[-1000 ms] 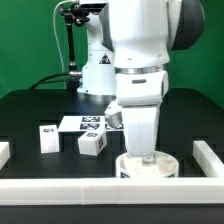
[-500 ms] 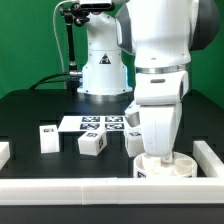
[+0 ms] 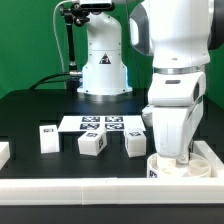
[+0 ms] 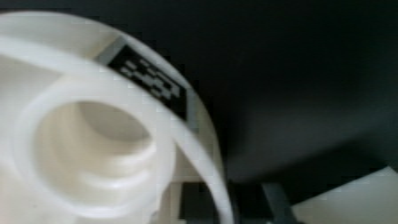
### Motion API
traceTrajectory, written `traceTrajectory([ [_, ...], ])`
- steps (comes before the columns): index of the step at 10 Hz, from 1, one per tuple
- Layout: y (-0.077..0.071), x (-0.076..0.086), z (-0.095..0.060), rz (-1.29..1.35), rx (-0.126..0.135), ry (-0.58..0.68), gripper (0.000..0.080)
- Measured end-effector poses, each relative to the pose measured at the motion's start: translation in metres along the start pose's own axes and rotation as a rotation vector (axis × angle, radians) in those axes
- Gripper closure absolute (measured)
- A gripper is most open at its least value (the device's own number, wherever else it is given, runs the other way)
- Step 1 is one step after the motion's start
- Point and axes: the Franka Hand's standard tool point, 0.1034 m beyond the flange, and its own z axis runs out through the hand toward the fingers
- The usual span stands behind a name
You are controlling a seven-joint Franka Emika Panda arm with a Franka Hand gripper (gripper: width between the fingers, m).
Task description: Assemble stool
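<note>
Fingers (image 3: pixel 180 150) grip the rim of one seat (image 3: pixel 176 168), three legs (image 3: pixel 47 137) (image 3: pixel 92 143) (image 3: pixel 136 143) standing nearby.

The arm (image 3: pixel 175 35) is built of glossy white, rounded shells with dark grey caps at the joints. Directly above the gripper (image 3: pixel 170 152) sits a white, blocky wrist housing that tapers toward the tool. Above that, a thin grey seam rings the link. Farthest from the tool, the base (image 3: pixel 103 68) is a white cone with a small dark mark, on a silver foot ring.
</note>
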Motion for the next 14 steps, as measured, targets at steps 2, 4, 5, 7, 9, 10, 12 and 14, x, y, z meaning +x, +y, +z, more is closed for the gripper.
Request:
traceTrajectory([
  [2, 0.0, -0.001, 0.0, 0.001, 0.0, 0.0, 0.0768],
  [4, 0.001, -0.002, -0.001, -0.003, -0.001, 0.0, 0.0471],
  [5, 0.005, -0.006, -0.006, -0.009, -0.005, 0.0, 0.0471],
  [7, 0.006, -0.002, -0.021, -0.013, -0.012, 0.002, 0.0177],
  [9, 0.008, 0.0, -0.037, -0.011, -0.016, -0.001, 0.0158],
  [10, 0.011, -0.007, -0.052, 0.005, -0.025, -0.006, 0.0151],
  [12, 0.006, -0.041, -0.063, 0.042, -0.04, -0.023, 0.0151],
  [14, 0.002, -0.072, -0.07, 0.041, -0.048, -0.032, 0.0151],
])
